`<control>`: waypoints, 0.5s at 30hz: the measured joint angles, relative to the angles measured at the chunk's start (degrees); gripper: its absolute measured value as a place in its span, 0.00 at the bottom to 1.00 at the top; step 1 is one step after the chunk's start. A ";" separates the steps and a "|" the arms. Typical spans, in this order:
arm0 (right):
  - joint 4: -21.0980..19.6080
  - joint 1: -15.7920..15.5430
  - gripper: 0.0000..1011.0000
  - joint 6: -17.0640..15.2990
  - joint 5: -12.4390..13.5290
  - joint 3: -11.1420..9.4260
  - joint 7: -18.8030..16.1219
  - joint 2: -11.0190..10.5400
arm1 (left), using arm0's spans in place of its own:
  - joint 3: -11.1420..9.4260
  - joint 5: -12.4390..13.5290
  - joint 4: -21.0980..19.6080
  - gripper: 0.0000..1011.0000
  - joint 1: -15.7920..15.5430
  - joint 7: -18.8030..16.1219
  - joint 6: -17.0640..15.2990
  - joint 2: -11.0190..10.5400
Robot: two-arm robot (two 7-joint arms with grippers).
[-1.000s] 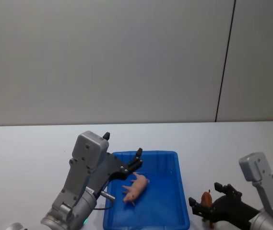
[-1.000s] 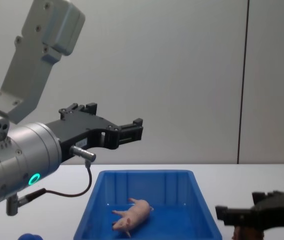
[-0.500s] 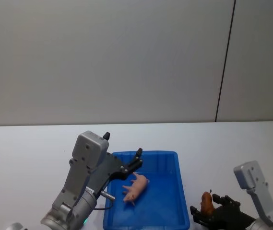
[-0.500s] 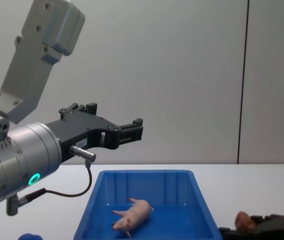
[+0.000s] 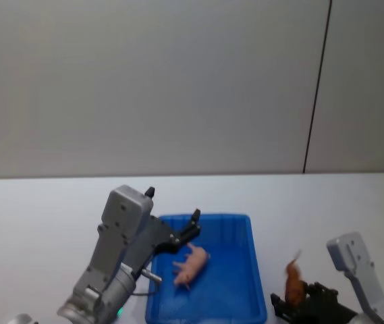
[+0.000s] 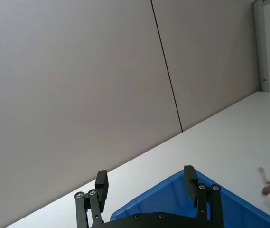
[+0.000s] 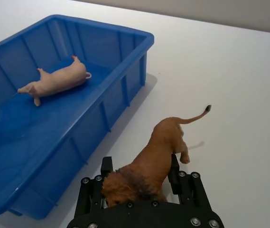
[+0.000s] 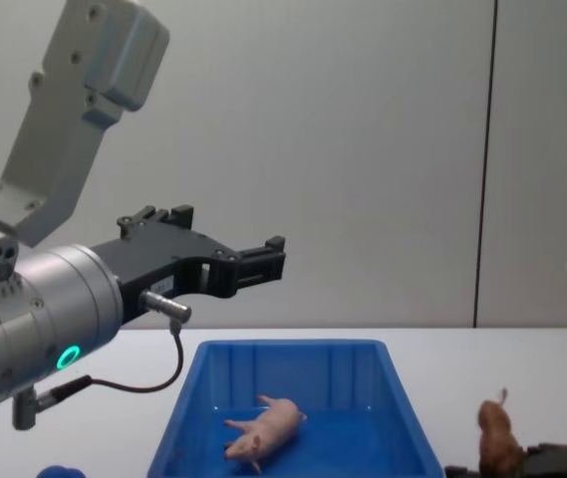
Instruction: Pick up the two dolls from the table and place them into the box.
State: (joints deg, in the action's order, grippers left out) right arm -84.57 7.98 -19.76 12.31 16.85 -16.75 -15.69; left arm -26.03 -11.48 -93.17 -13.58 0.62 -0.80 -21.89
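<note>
Now the right jaws, still closing around the brown doll (image 7: 146,164), should clear the rim of the box (image 7: 130,80) beside them; the left jaws hang released above it.

- A black, flat-fingered left gripper (image 8: 271,261) is fitted with silver screw heads (image 6: 91,193).
- A thick silver-grey cylindrical wrist joint (image 8: 54,319) is marked by a glowing green ring light (image 8: 67,357).
- A thin dark cable (image 8: 158,383) is looped from a small silver plug (image 8: 166,308).
- A pale grey boxy left arm link (image 8: 84,90) is dotted with recessed screws.
- A black right gripper (image 7: 140,164) is studded with silver screws (image 7: 192,221) and joined to a pale grey boxy right arm link (image 5: 357,270).
</note>
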 joint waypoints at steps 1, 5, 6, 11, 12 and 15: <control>-0.17 -0.05 0.67 0.07 -0.08 0.01 0.11 -0.04 | 0.00 0.00 0.00 0.99 0.00 0.00 0.00 0.00; -1.24 -0.35 0.59 1.00 -0.76 0.02 0.82 -0.22 | 0.00 0.00 0.00 0.99 0.00 0.00 0.00 0.00; -1.47 -0.41 0.56 1.26 -0.94 0.02 1.01 -0.25 | 0.00 0.00 0.00 0.99 0.00 0.00 0.00 0.00; -3.32 -0.73 0.42 2.84 -1.94 -0.04 2.07 -0.55 | 0.00 0.00 0.00 0.99 0.00 0.00 0.00 0.00; -3.99 -0.79 0.39 3.27 -2.18 -0.12 2.45 -0.64 | 0.00 0.00 0.00 0.99 0.00 0.00 0.00 0.00; -4.86 -0.82 0.39 3.93 -2.53 -0.25 2.97 -0.74 | 0.00 0.00 0.00 0.99 0.00 0.00 0.00 0.00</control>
State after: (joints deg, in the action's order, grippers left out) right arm -89.43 7.17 -15.83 9.77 16.59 -13.77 -16.43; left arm -26.02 -11.48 -93.17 -13.59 0.62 -0.80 -21.89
